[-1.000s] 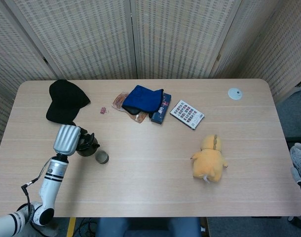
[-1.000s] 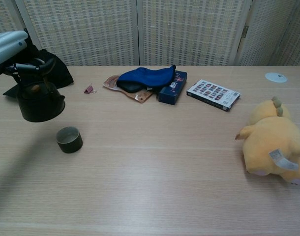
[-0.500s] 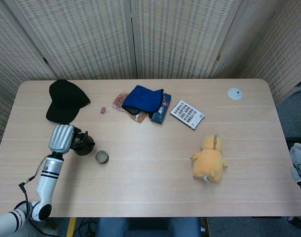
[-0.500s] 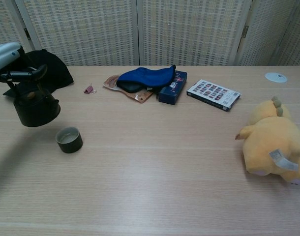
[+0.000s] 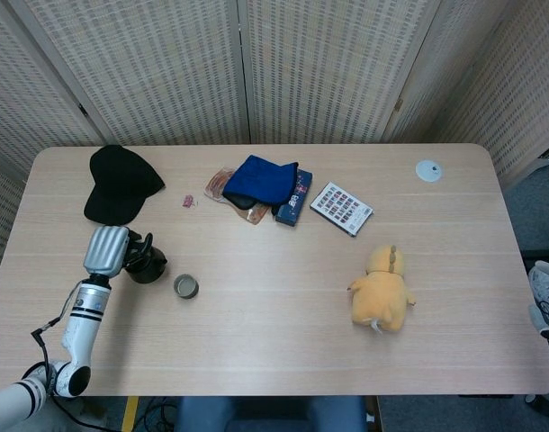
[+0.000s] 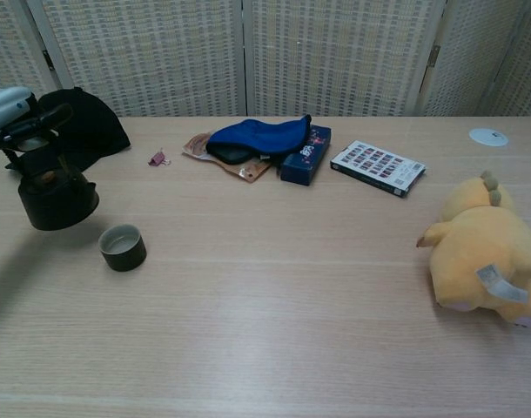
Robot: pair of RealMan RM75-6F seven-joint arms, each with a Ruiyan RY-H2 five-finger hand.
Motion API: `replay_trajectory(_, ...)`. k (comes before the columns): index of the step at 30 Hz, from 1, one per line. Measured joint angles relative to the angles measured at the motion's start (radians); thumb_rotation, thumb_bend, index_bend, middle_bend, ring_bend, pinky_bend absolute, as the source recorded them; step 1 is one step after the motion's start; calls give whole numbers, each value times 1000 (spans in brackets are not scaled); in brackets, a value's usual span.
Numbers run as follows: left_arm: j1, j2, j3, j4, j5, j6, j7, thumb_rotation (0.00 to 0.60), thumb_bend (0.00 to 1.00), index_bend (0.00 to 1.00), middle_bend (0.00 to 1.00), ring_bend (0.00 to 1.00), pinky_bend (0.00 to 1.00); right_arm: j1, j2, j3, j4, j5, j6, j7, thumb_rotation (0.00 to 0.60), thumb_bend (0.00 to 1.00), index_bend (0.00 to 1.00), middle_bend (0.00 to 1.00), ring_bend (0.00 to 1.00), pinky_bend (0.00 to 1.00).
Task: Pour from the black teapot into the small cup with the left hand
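1. The left hand (image 5: 106, 249), fingers clamped on the handle, has lowered the teapot (image 6: 57, 198) upright, back and left of the cup (image 6: 123, 246).
2. Pouring looks finished (cup contents unclear); release likely follows.
3. Right hand unseen.

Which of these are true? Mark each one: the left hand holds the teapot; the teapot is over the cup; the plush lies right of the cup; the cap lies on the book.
1. The left hand holds the teapot: true.
2. The teapot is over the cup: false, it is off to the cup's left.
3. The plush lies right of the cup: true.
4. The cap lies on the book: false, they lie far apart on the table.
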Motion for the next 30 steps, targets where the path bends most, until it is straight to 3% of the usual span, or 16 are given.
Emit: replay_trajectory(30,-12,-56,13,165,-36,-79,-7,0,341,992,1000,895,417,3,-5,1,5,11,-11,-2,600,302,249,284,187,158)
